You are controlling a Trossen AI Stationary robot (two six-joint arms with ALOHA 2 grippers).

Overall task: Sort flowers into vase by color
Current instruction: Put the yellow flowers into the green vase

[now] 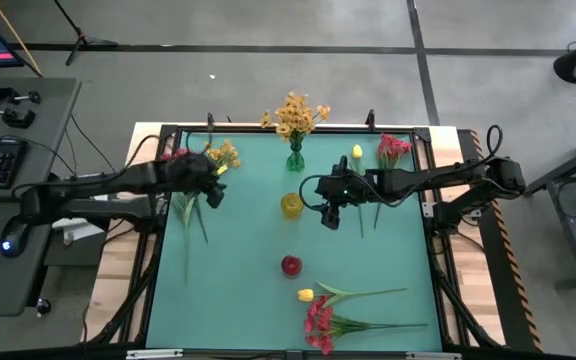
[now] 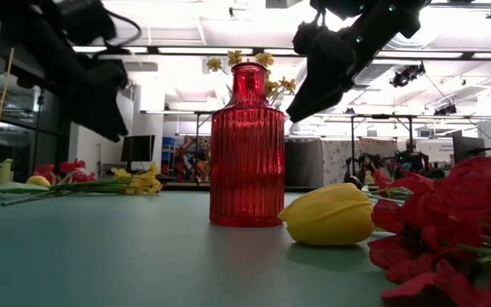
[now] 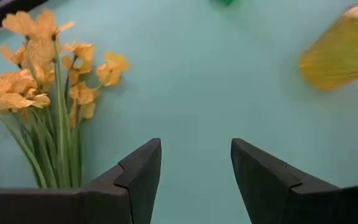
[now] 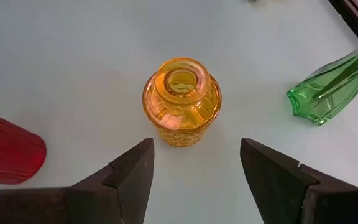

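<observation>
1. Right wrist view showed the right gripper point(image 4: 194, 180) with jaws apart and empty, poised above the yellow vase point(image 4: 181, 101); the red vase point(image 4: 8, 152) and green vase point(image 4: 331, 87) flanked it.
2. The left gripper point(image 3: 194, 180) was likewise spread and empty, just beside an orange-yellow spray point(image 3: 48, 93) lying on the teal table point(image 1: 248, 240).
3. More orange-yellow blossoms point(image 1: 295, 115) stood in the green vase; pink-red clusters point(image 1: 320, 325) and a yellow bud point(image 1: 305, 295) lay near the front edge.
</observation>
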